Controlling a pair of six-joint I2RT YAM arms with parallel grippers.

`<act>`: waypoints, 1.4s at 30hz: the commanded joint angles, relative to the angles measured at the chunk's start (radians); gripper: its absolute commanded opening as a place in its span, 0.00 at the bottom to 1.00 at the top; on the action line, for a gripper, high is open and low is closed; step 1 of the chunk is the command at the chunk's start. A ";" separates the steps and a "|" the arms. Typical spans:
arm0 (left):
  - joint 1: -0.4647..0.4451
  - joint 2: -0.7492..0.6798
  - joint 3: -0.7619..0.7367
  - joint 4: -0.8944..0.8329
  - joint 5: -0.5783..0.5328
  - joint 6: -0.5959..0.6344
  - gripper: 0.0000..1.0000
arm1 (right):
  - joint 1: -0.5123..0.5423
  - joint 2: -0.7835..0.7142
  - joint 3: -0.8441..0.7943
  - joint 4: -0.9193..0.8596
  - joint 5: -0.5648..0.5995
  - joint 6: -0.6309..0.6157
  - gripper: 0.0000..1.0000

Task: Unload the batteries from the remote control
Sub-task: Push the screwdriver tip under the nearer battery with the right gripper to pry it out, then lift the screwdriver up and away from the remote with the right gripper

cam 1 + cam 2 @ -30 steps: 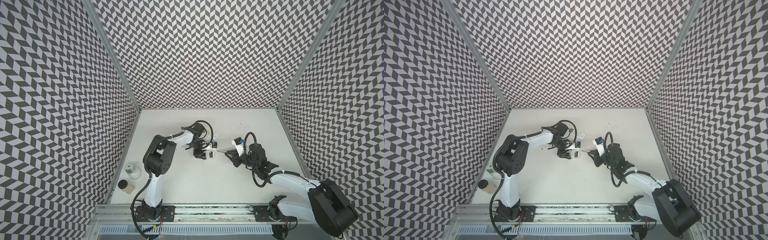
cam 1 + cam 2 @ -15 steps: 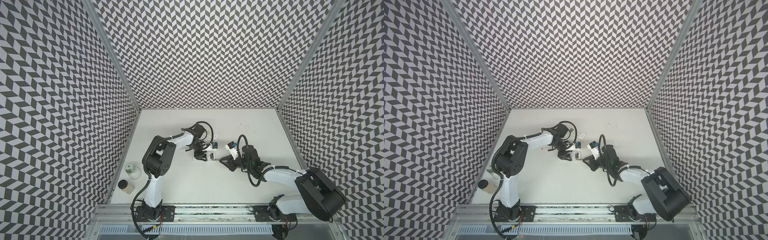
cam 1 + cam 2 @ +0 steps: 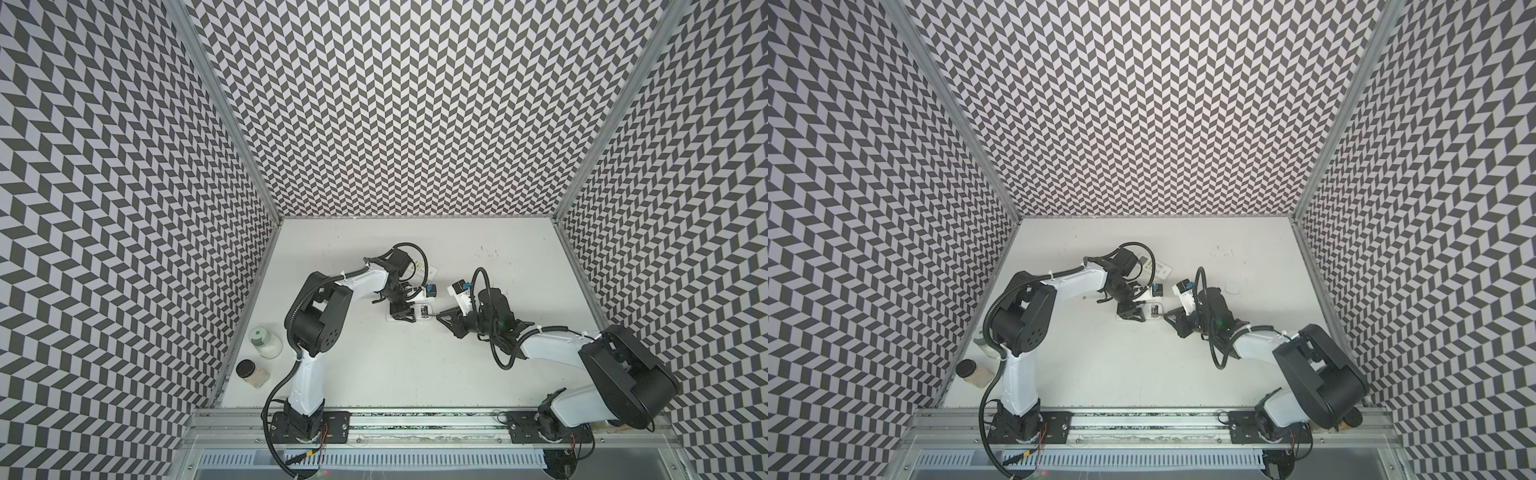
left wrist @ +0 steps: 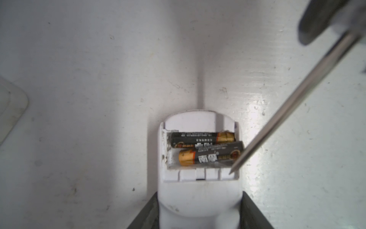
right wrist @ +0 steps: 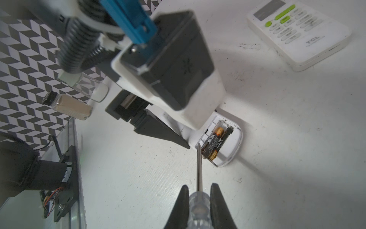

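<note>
With the left gripper (image 4: 199,195) fingers clamping the remote control (image 4: 190,123) and the right gripper (image 5: 199,202) fingers closed on the screwdriver (image 4: 297,95) handle, slip the tip beneath the tilted battery (image 4: 210,156) in the open compartment (image 4: 172,161), lower centre of the left wrist view, and lever gently.

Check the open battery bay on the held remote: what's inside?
In the remote: two black, gold-ended cells, the straight battery seated in its slot, the askew battery overlapping it. The screwdriver tip is at the bay rim. Floor beneath is hidden.
</note>
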 commanded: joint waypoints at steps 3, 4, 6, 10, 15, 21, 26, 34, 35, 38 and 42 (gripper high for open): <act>-0.011 -0.003 -0.017 -0.017 -0.014 0.004 0.58 | 0.003 0.005 0.019 -0.012 0.098 -0.013 0.00; -0.010 -0.001 -0.015 -0.021 -0.013 0.000 0.58 | 0.004 0.007 0.029 -0.034 0.103 -0.024 0.00; -0.010 -0.001 -0.011 -0.029 -0.013 0.000 0.58 | 0.003 0.001 0.049 -0.079 0.133 -0.037 0.00; -0.011 -0.007 -0.023 -0.021 -0.016 0.005 0.58 | 0.000 -0.026 0.042 -0.104 0.216 -0.036 0.00; -0.014 -0.007 -0.020 -0.019 -0.014 0.000 0.58 | -0.002 -0.076 0.050 -0.144 0.218 -0.053 0.00; -0.015 0.000 -0.011 -0.024 -0.014 -0.001 0.58 | -0.010 -0.137 0.034 -0.121 0.206 -0.027 0.00; -0.015 -0.004 -0.016 -0.023 -0.016 -0.010 0.58 | -0.093 -0.147 0.048 -0.103 0.241 0.017 0.00; -0.015 -0.016 -0.019 -0.019 -0.013 -0.026 0.58 | -0.248 0.016 0.175 -0.097 0.463 0.063 0.00; -0.015 -0.017 -0.020 -0.018 -0.014 -0.026 0.58 | -0.262 0.046 0.197 -0.093 0.469 0.060 0.00; -0.015 -0.021 -0.026 -0.010 -0.010 -0.026 0.59 | -0.295 0.145 0.251 -0.063 0.433 0.067 0.00; -0.012 -0.025 -0.020 -0.009 -0.012 -0.032 0.59 | -0.302 0.227 0.301 -0.088 0.350 0.070 0.00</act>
